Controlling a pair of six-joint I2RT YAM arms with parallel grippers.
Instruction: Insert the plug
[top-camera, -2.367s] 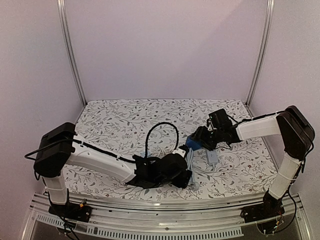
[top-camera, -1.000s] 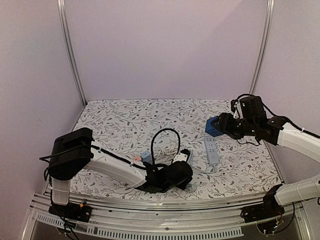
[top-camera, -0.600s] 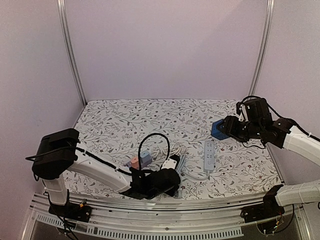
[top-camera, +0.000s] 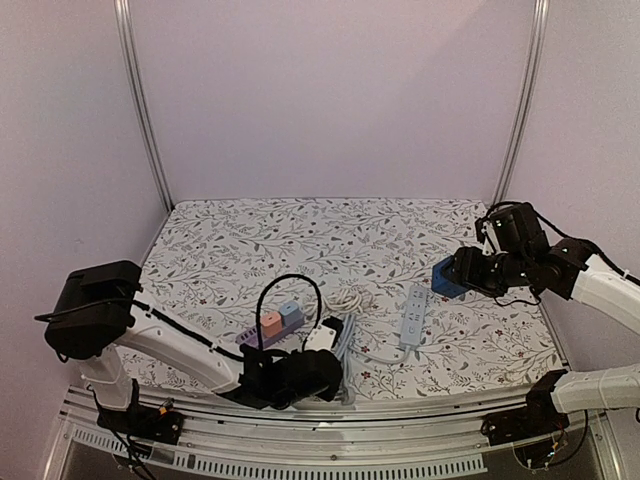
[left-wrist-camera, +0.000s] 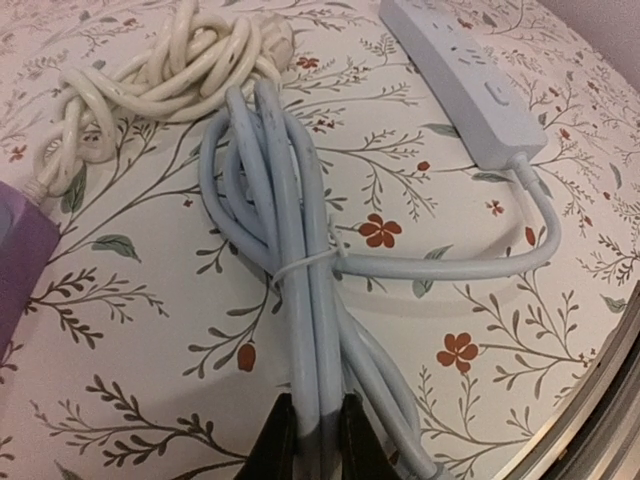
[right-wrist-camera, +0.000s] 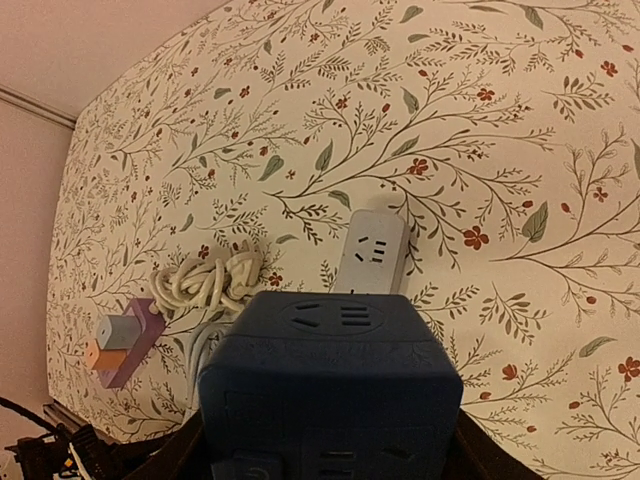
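Observation:
My left gripper (left-wrist-camera: 312, 445) is shut on a bundle of pale grey cable (left-wrist-camera: 290, 250) tied with a thin wire. It sits low by the table's near edge (top-camera: 300, 375). That cable runs to a white power strip (left-wrist-camera: 470, 85) lying flat on the cloth (top-camera: 412, 312). The plug is hidden; the cable's end passes under my fingers. My right gripper (right-wrist-camera: 330, 440) is shut on a dark blue socket cube (right-wrist-camera: 330, 385), held above the table at the right (top-camera: 447, 277), its socket face turned toward the strip (right-wrist-camera: 372, 255).
A purple strip with pink and blue cubes (top-camera: 270, 323) lies left of centre. A coiled cream cord (top-camera: 345, 298) lies beside it. A black cable loop (top-camera: 290, 295) rises over the left wrist. The metal front rail (left-wrist-camera: 600, 400) is close to the left gripper.
The left gripper has dragged the grey cable bundle toward the near left, and the power strip slid with it. The right gripper has carried the blue cube slightly right and higher.

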